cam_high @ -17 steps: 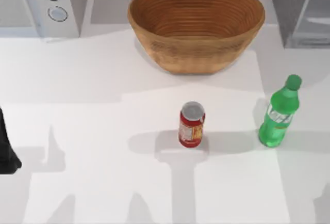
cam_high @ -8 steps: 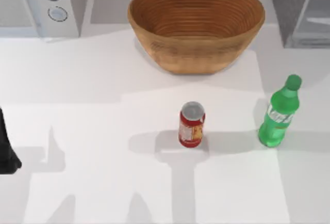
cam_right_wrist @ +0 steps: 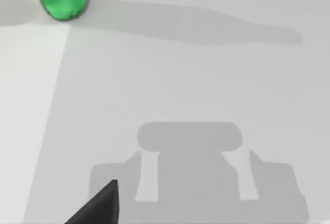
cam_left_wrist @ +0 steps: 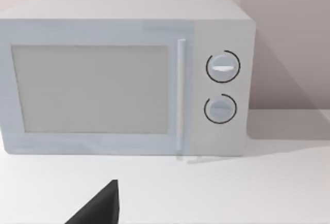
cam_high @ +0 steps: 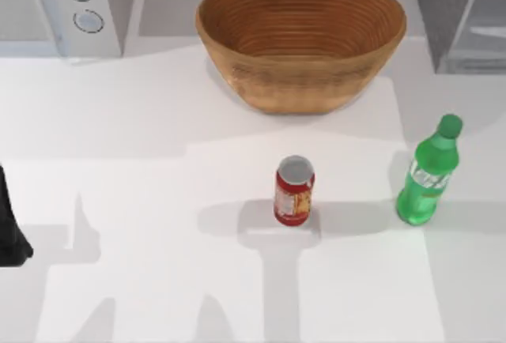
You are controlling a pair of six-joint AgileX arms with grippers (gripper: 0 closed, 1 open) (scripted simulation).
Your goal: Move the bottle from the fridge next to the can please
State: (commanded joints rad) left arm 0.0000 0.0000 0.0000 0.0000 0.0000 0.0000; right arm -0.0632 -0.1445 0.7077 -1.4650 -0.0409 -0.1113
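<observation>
Bottle (cam_high: 427, 175) stood upright right of center, well apart from can (cam_high: 294, 190) at center; fridge (cam_high: 462, 15) upper right. Left arm (cam_high: 11, 228) parked left edge. Both grippers were empty.

bottle (cam_high: 428, 175) upright, open table (cam_high: 158, 201) around | can (cam_high: 294, 190) apart, leftward | basket (cam_high: 301, 39) behind

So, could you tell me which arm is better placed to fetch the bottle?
Right, probably: the bottle stands at the table's right, right of the can, while the left arm sits at the far left edge.
</observation>
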